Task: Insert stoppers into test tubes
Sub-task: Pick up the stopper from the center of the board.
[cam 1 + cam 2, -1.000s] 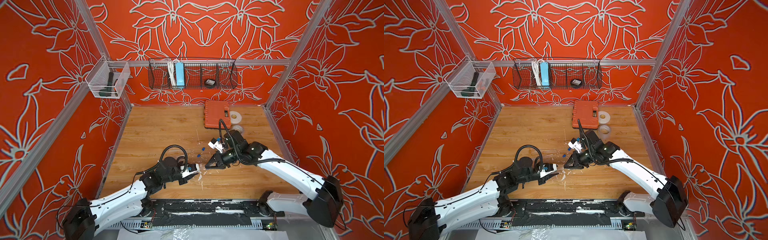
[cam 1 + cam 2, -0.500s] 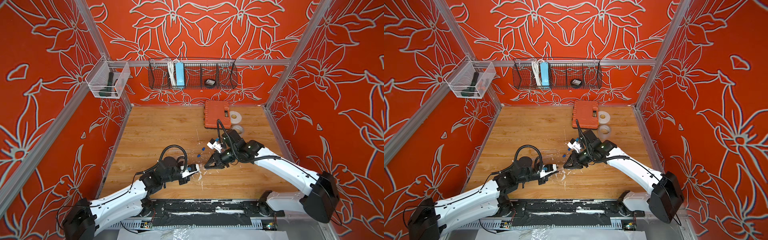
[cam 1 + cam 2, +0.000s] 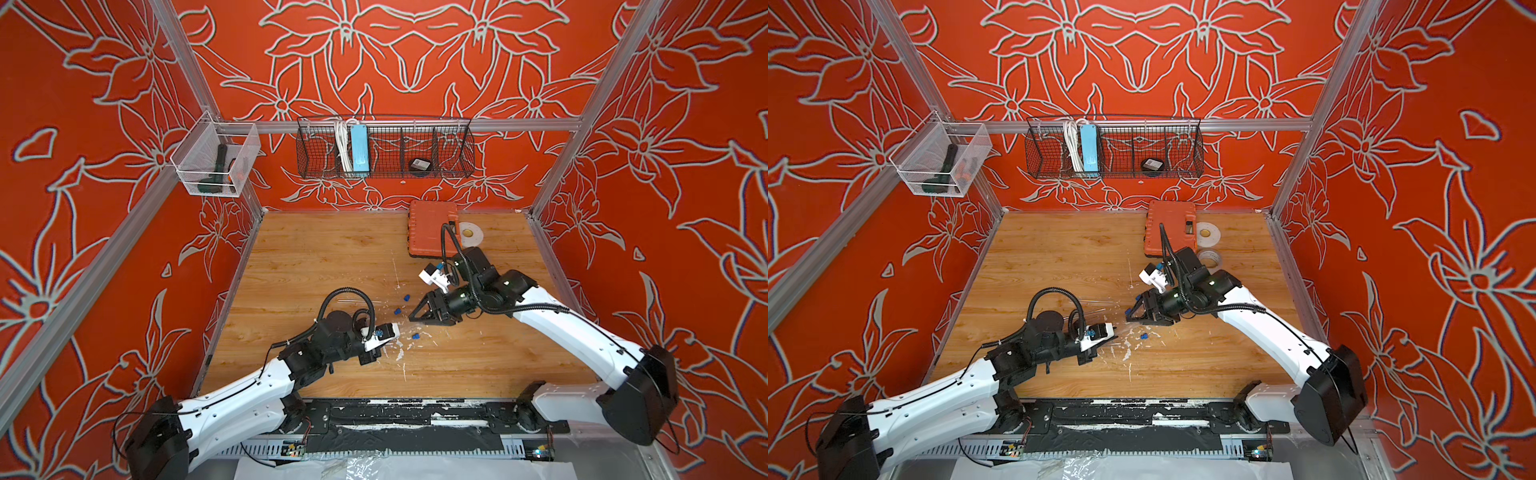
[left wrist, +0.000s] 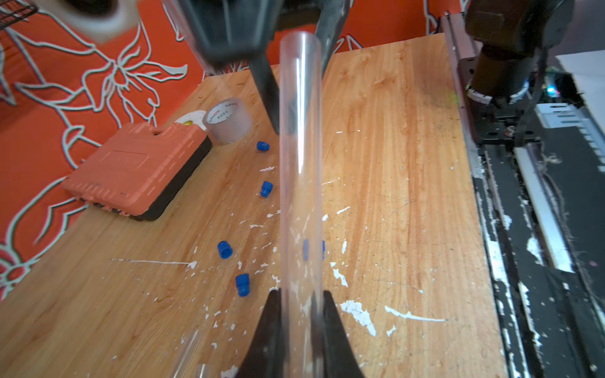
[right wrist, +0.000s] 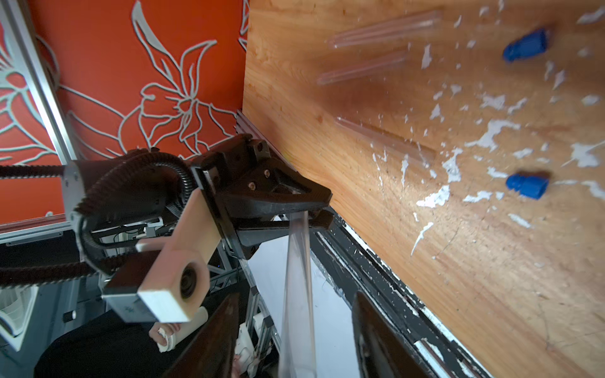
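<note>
My left gripper [image 4: 301, 294] is shut on a clear test tube [image 4: 300, 157], which points away from it toward the right arm. My right gripper [image 5: 294, 299] is open, with one finger on each side of the tube's far end [image 5: 296, 281] and touching neither side. In a top view the two grippers meet mid-table, left gripper [image 3: 395, 332] and right gripper [image 3: 412, 318]. Several blue stoppers [image 4: 224, 249] [image 4: 242, 284] [image 4: 266, 189] lie loose on the wood. More test tubes [image 5: 383, 31] [image 5: 360, 70] [image 5: 383, 137] lie flat on the table.
An orange case [image 3: 432, 228] and a white tape roll [image 3: 469, 235] sit at the back right, with a clear tape roll [image 4: 229, 119] beside them. White paint flecks [image 4: 358, 312] dot the wood. A black rail [image 3: 415, 415] runs along the front edge. A wire basket [image 3: 384, 149] hangs on the back wall.
The left gripper has shut on the tube. The right gripper, shut a moment ago, now stands open around the tube's end. Both arms have barely shifted.
</note>
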`<move>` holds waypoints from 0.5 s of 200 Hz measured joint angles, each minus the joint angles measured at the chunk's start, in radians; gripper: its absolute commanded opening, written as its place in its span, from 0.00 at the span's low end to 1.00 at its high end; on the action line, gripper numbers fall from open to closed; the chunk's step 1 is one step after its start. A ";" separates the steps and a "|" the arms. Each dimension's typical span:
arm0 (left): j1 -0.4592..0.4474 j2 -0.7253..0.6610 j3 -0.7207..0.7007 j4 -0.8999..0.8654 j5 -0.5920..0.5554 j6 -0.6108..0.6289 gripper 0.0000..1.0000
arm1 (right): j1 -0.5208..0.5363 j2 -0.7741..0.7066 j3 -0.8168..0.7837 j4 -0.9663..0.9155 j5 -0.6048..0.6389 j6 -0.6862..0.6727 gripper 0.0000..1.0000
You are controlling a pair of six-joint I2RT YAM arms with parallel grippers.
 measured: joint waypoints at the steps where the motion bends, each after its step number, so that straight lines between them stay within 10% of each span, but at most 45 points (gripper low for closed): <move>1: 0.000 0.000 0.000 0.000 -0.003 0.000 0.00 | -0.002 -0.002 0.004 -0.006 0.008 -0.007 0.60; 50: 0.080 0.034 0.000 0.037 -0.190 -0.071 0.00 | -0.024 -0.103 0.060 -0.145 0.341 -0.581 0.61; 100: 0.279 0.044 0.000 0.066 -0.180 -0.142 0.00 | -0.013 0.082 -0.039 -0.108 0.388 -1.179 0.61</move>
